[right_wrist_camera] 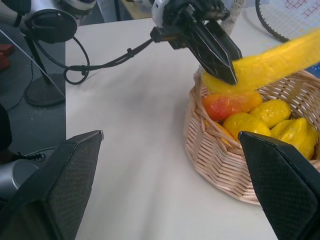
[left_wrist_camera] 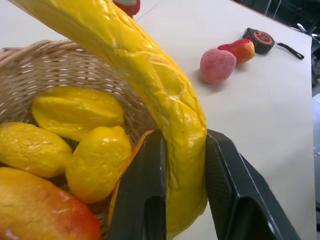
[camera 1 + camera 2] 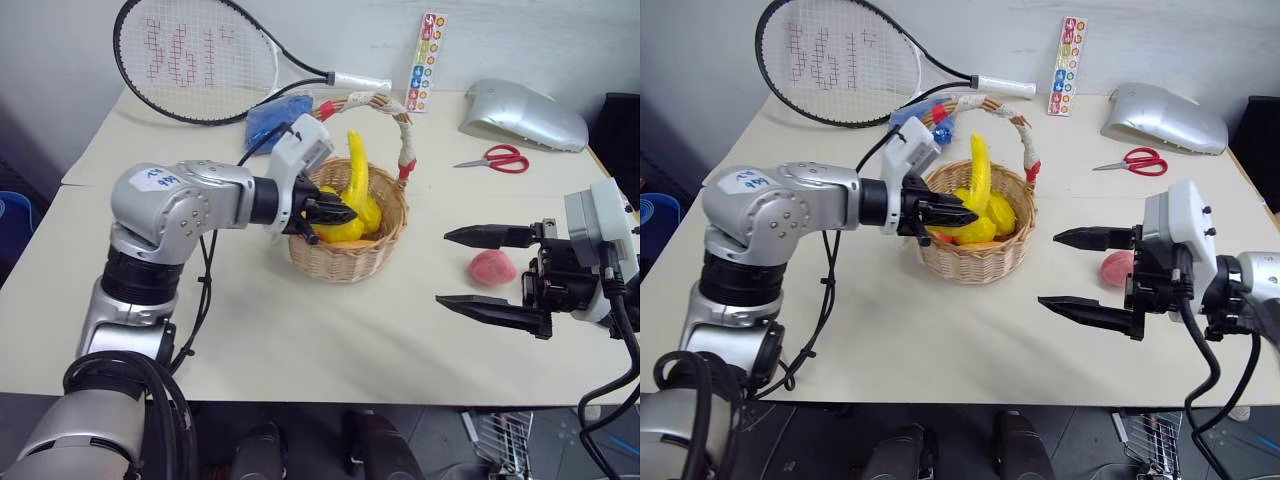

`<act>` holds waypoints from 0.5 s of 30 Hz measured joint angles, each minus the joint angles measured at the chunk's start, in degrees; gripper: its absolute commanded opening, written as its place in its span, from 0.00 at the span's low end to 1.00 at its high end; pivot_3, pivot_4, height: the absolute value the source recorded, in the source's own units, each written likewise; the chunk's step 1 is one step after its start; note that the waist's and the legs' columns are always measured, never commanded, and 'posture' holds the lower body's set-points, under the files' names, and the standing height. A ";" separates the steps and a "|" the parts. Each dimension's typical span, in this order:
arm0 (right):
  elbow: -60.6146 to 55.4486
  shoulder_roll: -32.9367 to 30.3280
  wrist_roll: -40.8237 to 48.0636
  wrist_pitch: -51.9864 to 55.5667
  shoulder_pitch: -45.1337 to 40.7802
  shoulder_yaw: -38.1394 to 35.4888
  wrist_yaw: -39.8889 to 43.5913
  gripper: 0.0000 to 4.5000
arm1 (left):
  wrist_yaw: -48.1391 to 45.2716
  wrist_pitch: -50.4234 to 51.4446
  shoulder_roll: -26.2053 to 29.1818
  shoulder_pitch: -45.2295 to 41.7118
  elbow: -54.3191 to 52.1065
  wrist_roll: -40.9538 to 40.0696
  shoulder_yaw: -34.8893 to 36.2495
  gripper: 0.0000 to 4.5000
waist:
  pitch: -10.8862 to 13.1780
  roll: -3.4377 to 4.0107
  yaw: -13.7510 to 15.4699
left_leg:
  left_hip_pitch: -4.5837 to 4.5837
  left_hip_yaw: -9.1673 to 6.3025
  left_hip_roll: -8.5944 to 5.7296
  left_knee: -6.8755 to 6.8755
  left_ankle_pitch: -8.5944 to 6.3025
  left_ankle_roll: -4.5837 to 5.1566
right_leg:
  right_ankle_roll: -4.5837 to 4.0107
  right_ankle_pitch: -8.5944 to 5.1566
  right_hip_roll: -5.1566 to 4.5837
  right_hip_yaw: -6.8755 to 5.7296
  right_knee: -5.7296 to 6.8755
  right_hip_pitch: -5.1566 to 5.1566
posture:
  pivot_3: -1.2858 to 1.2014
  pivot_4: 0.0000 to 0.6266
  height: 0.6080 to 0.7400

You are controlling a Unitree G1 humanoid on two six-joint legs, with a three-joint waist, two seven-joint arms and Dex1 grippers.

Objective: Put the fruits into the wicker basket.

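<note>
Banana (image 2: 170, 125) clamped by left gripper (image 3: 335, 212) over basket (image 3: 345, 255) | right gripper (image 3: 490, 275) agape | left wrist: tape measure (image 2: 260, 39)

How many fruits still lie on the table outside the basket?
2: a pink peach and a red-and-yellow fruit touching it, beside the tape measure. None seem hidden.

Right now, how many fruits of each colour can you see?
Yellow: 4, the banana and 3 yellow fruits in the wicker basket
Orange-red fruit: 1, in the basket
Pink fruit: 1, on the table
Red-and-yellow fruit: 1, on the table
Orange fruit: 1, in the basket
Total: 8
</note>
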 measured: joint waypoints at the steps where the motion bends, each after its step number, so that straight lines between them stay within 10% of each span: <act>1: 0.02 0.11 -0.18 -0.44 -0.03 0.02 -0.28 1.00 | 0.05 0.07 -0.16 0.01 0.00 0.18 0.00 0.32 | 0.00 0.00 -0.05 | 0.00 0.00 0.00 0.00 0.00 0.00 | 0.00 0.00 0.00 0.01 0.01 -0.01 | 0.52 0.24 1.00; 11: 2.35 0.51 -1.82 -1.79 -1.42 0.27 -1.76 1.00 | -3.87 -1.12 4.86 2.47 -2.87 0.96 -0.32 0.95 | 0.00 0.00 0.01 | -0.01 -0.07 0.08 -0.06 0.05 -0.10 | -0.03 -0.02 -0.04 -0.05 0.02 -0.01 | 0.52 0.24 1.00; 15: 2.57 0.51 -2.96 -1.81 1.12 -0.16 -2.01 1.00 | -9.57 -4.83 8.88 6.46 -7.98 -0.29 1.01 0.95 | 0.00 0.01 -0.03 | -0.01 -0.07 0.20 -0.08 0.05 -0.10 | -0.03 -0.02 -0.05 -0.05 0.01 -0.02 | 0.52 0.24 1.00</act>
